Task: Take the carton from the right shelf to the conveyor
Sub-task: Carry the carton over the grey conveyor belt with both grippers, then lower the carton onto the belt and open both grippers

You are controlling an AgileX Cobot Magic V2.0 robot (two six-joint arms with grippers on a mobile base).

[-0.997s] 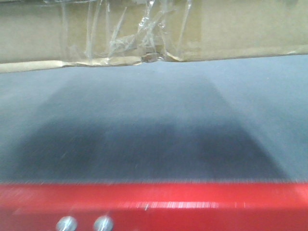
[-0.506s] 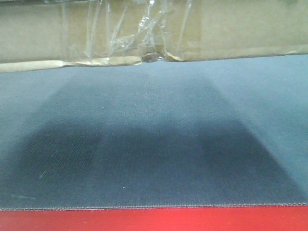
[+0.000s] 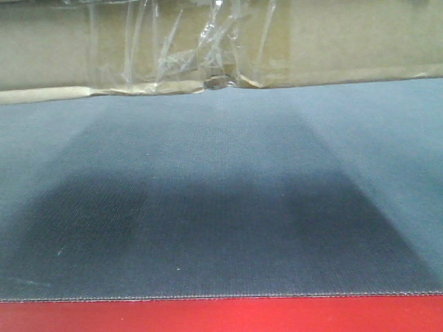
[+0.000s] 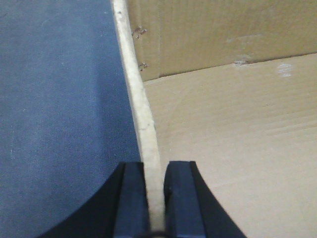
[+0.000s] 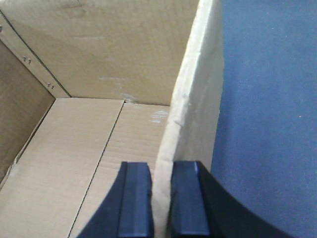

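Observation:
The brown carton [image 3: 208, 41] fills the top of the front view, crinkled clear tape along its lower seam, hanging over the dark grey conveyor [image 3: 221, 207] with its red front edge. My left gripper [image 4: 154, 198] is shut on the carton's left wall edge [image 4: 143, 114], belt to the left and the carton's inside [image 4: 237, 139] to the right. My right gripper [image 5: 161, 198] is shut on the carton's right wall edge [image 5: 193, 94], one finger inside the box, one outside over the belt [image 5: 267, 99]. The right shelf is out of view.
A dark shadow [image 3: 208, 228] of the carton lies on the belt below it. The red conveyor edge [image 3: 221, 317] runs along the bottom of the front view.
The view has advanced over the conveyor: the red edge dropped toward the bottom of the frame and its two screw heads went out of view. Both grips on the carton look unchanged.

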